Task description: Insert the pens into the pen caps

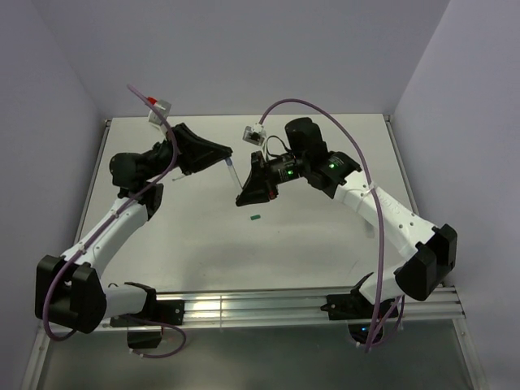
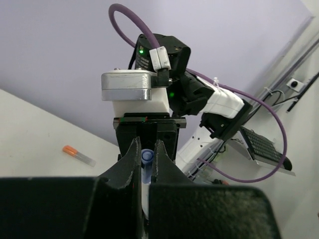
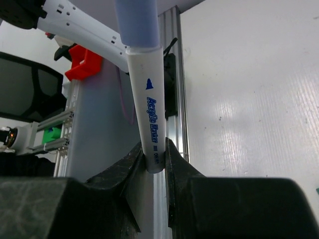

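Note:
A whitish stick pen [image 3: 149, 99] with blue print is held in the air between both grippers. My right gripper [image 3: 153, 149] is shut on its bare rear end. The blue pen cap [image 3: 137, 20] sits on the pen's far end. My left gripper [image 2: 144, 147] is shut on that blue cap [image 2: 146, 156], facing the right gripper. In the top view the pen [image 1: 231, 172] spans from the left gripper [image 1: 227, 160] to the right gripper [image 1: 243, 197]. The dark green cap [image 1: 255, 217] lies on the table just in front of the right gripper. The translucent pen with an orange end [image 2: 79, 155] lies on the table.
The white table [image 1: 325, 244] is walled by lilac panels at the back and sides. A metal rail [image 1: 268, 307] runs along the near edge between the arm bases. Purple cables [image 1: 325, 114] loop over both arms.

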`<state>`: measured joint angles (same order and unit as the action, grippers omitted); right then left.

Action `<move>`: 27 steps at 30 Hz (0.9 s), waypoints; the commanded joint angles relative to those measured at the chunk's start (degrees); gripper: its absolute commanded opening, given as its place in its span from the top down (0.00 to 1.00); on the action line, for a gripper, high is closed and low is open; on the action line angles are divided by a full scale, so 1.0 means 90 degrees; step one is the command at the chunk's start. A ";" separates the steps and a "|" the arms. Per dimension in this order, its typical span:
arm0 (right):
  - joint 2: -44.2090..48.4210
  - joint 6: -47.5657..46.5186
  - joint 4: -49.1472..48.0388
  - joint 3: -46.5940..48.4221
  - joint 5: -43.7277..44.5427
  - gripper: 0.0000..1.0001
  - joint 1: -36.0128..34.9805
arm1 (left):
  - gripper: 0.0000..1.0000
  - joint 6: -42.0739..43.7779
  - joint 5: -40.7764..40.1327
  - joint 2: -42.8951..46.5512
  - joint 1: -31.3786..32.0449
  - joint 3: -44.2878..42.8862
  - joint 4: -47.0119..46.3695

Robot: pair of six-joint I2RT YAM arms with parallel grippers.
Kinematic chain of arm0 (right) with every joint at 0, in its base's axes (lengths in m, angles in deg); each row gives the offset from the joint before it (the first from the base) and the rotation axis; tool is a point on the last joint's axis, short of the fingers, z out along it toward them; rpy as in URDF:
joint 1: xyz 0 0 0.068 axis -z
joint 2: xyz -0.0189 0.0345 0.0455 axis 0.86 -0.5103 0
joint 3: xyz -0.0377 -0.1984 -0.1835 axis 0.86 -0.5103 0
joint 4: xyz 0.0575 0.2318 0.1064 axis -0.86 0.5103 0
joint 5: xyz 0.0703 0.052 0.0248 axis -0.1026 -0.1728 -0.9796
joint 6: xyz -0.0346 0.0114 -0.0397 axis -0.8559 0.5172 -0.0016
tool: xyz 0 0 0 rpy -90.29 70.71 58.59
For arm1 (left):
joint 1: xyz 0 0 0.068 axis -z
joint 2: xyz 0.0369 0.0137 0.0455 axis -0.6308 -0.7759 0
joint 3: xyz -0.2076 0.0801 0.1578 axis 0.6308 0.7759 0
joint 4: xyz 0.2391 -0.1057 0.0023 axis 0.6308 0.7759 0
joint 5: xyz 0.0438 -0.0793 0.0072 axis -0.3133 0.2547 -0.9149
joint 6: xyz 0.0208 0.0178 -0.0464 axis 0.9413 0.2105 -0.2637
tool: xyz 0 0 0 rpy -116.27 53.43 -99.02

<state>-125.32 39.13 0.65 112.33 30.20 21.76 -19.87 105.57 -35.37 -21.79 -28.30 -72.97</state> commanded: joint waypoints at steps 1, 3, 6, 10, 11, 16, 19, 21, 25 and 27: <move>-0.0059 0.0323 -0.0661 0.0453 0.0585 1.00 0.0130 | 1.00 0.0664 0.0554 0.0166 0.0282 0.0020 0.1043; -0.0039 0.0362 -0.0671 0.0405 0.0761 1.00 0.0169 | 1.00 0.0742 0.0535 0.0196 0.0302 0.0068 0.1208; -0.0010 0.0392 -0.0661 0.0336 0.0976 1.00 0.0228 | 1.00 0.1132 0.0525 0.0205 0.0341 -0.0067 0.1783; 0.0029 0.0402 -0.0652 0.0287 0.1308 1.00 0.0287 | 1.00 0.1972 0.0321 0.0137 0.0341 -0.0468 0.3617; 0.0048 0.0402 -0.0661 0.0287 0.1435 1.00 0.0296 | 1.00 0.2157 0.0301 0.0127 0.0341 -0.0517 0.3738; 0.0019 0.0372 -0.0593 0.0307 0.1787 1.00 0.0316 | 1.00 0.2344 0.0115 0.0118 0.0380 -0.0635 0.4207; -0.0059 0.0324 -0.0544 0.0375 0.1846 1.00 0.0326 | 1.00 0.2296 0.0105 0.0117 0.0438 -0.0547 0.4160; -0.0127 0.0324 -0.0525 0.0414 0.1827 1.00 0.0326 | 1.00 0.2130 0.0154 0.0147 0.0487 -0.0382 0.3858; -0.0215 0.0265 -0.0525 0.0453 0.1807 1.00 0.0345 | 1.00 0.2012 0.0164 0.0234 0.0604 -0.0118 0.3602; -0.0244 0.0245 -0.0505 0.0512 0.1817 1.00 0.0365 | 1.00 0.2071 0.0202 0.0244 0.0673 -0.0049 0.3564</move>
<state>-127.37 41.03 6.29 112.31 42.75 23.20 -1.27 97.22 -34.65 -19.56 -31.27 -43.36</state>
